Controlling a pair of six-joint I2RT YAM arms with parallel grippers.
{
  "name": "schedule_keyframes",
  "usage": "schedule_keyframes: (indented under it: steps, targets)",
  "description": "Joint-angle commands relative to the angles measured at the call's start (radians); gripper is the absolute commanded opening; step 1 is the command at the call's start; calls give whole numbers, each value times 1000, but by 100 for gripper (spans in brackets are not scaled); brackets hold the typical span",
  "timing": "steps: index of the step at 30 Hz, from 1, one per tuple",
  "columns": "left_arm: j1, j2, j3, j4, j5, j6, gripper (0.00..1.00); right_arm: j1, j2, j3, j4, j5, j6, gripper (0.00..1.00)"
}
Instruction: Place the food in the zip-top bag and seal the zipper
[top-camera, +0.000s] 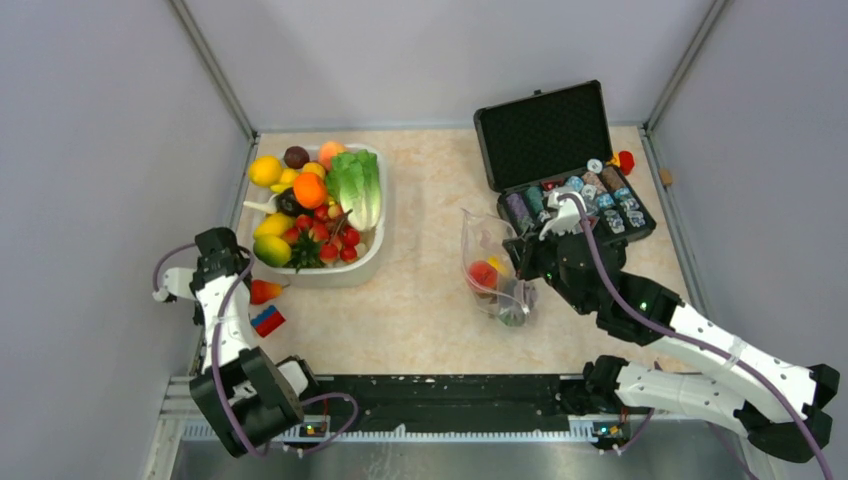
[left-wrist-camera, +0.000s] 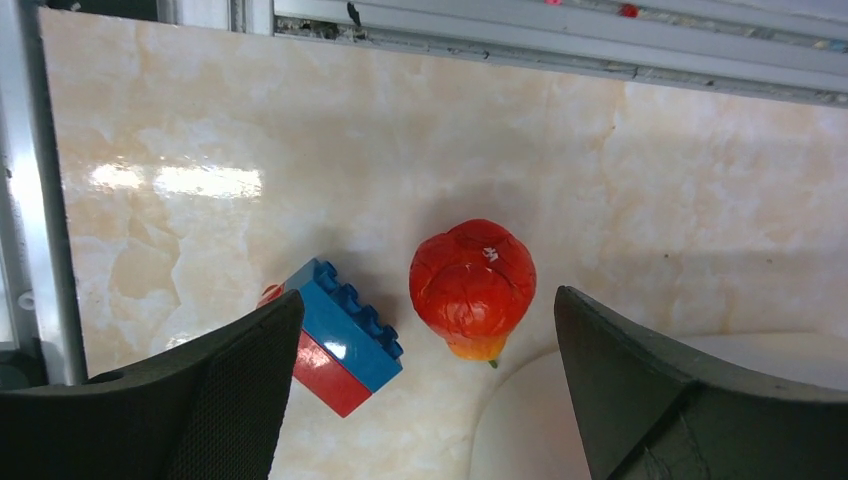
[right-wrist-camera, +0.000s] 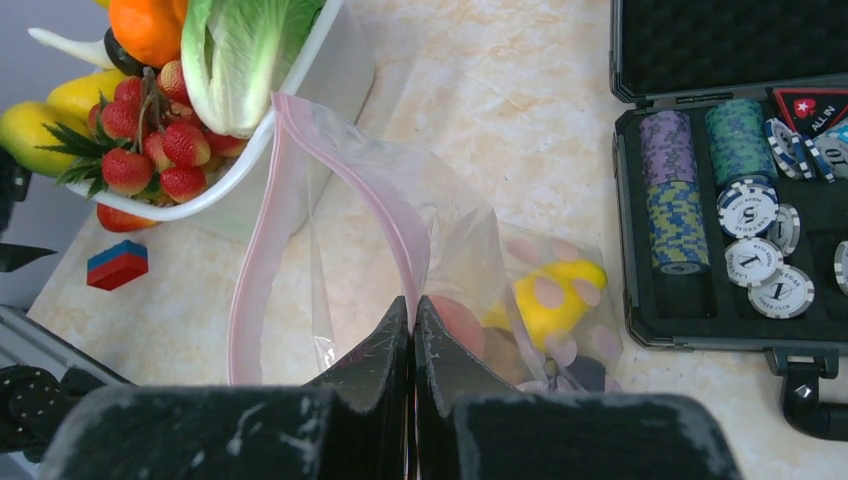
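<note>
From above, the right gripper (top-camera: 525, 258) holds the zip-top bag (top-camera: 490, 270) upright between white basin (top-camera: 372, 262) and black case (top-camera: 545, 130).

Left wrist: the left gripper (left-wrist-camera: 428, 300), jaws spread wide, hangs over a red-orange fruit (left-wrist-camera: 472, 288). It should drop centred, clear of the toy brick (left-wrist-camera: 340, 335).

Right wrist: closed fingers pinch the bag's pink zipper (right-wrist-camera: 345, 160); a card (right-wrist-camera: 815, 108) apparently reads "ALL IN".

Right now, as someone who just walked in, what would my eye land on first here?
Probably the white basin at the far left, heaped with bright toy produce. Next comes the clear bag, standing up mid-table with its mouth pinched in the shut jaws of the right arm and a few food pieces inside. Just behind it sits an open black case of poker chips.
</note>
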Motion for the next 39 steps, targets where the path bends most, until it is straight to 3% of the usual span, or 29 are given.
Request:
schedule_keyframes:
  steps: [1,6,13,21,26,31,35,37,39]
  targets:
    - [8,59,-34,118,31,-10,93,-9,2,59,15,1,30,1]
    - [9,94,-58,267,158,78,92,-9,18,64,11,7,40,0]
    - [13,118,-80,310,155,101,83,-9,26,66,20,6,47,0]
    - [18,171,-97,346,210,121,85,-10,32,73,22,1,43,0]
    - [18,166,-131,371,185,116,80,-9,32,73,20,1,45,0]
    - [18,197,-143,400,192,114,71,-10,33,74,27,-2,43,0]
    - [18,195,-152,406,196,110,55,-9,35,76,27,-5,40,0]
    - [19,169,-149,401,191,112,41,-9,34,76,27,-5,39,0]
    - [18,137,-122,370,193,118,38,-9,33,74,28,-5,39,0]
